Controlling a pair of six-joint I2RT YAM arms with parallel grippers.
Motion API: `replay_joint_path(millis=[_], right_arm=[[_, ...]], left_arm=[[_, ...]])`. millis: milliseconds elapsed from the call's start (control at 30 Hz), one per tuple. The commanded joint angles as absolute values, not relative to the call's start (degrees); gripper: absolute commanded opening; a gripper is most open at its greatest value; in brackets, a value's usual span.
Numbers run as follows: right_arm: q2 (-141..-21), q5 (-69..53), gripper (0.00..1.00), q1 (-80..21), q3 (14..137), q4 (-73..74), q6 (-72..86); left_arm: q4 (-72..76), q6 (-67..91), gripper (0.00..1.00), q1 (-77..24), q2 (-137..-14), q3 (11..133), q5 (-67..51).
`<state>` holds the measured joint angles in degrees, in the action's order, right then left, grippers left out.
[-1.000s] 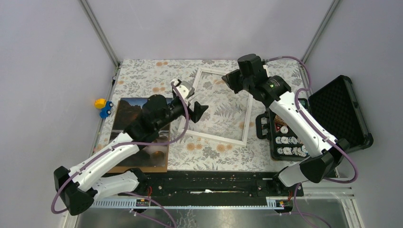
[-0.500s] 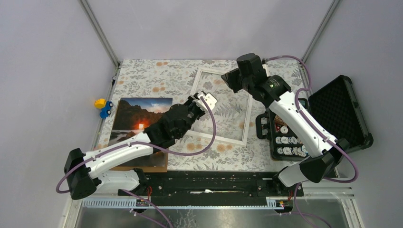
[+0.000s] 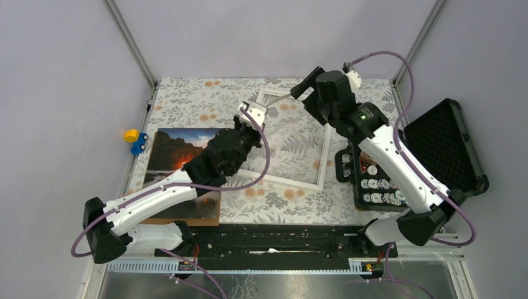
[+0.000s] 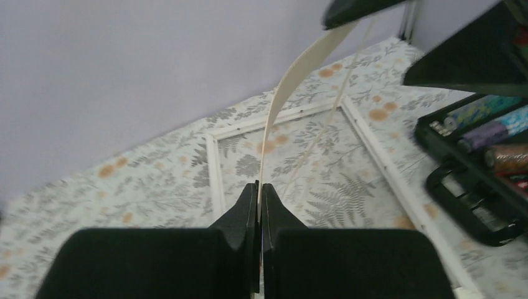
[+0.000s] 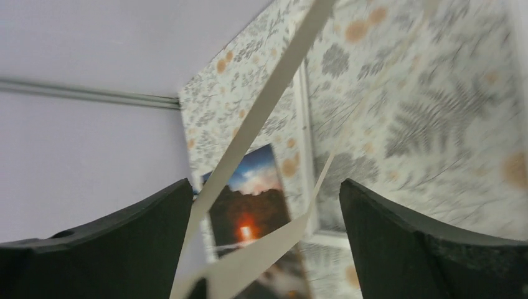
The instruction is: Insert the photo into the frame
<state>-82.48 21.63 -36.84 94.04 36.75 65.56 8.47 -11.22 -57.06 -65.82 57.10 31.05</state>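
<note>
Left hand [image 4: 258,190] clamped, right hand [image 5: 264,196] spread

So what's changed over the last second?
The left end effector stayed near the frame's left edge and closed on the edge of the white mat. The right end effector, which had been gripping the mat, opened and let it go. The frame and the photo lie where they were.
</note>
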Motion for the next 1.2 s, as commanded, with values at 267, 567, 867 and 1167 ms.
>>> replay_joint_path(millis=[267,567,867,1167], right_arm=[[-63.8,18.2,1.00,-33.1,87.1,28.2,23.9],[-63.6,12.2,1.00,-31.2,75.1,29.2,22.8],[-63.7,-5.1,1.00,-23.3,57.2,20.9,32.3],[-63.6,-15.3,1.00,-14.5,47.9,15.9,40.5]], left_arm=[[1.2,40.1,0.00,-29.8,-68.0,63.2,-0.3],[20.8,65.1,0.00,-18.9,-70.8,43.4,-17.5],[29.4,81.1,0.00,-21.1,-68.8,25.6,-3.5],[43.4,91.6,0.00,-24.9,-74.8,20.3,1.5]])
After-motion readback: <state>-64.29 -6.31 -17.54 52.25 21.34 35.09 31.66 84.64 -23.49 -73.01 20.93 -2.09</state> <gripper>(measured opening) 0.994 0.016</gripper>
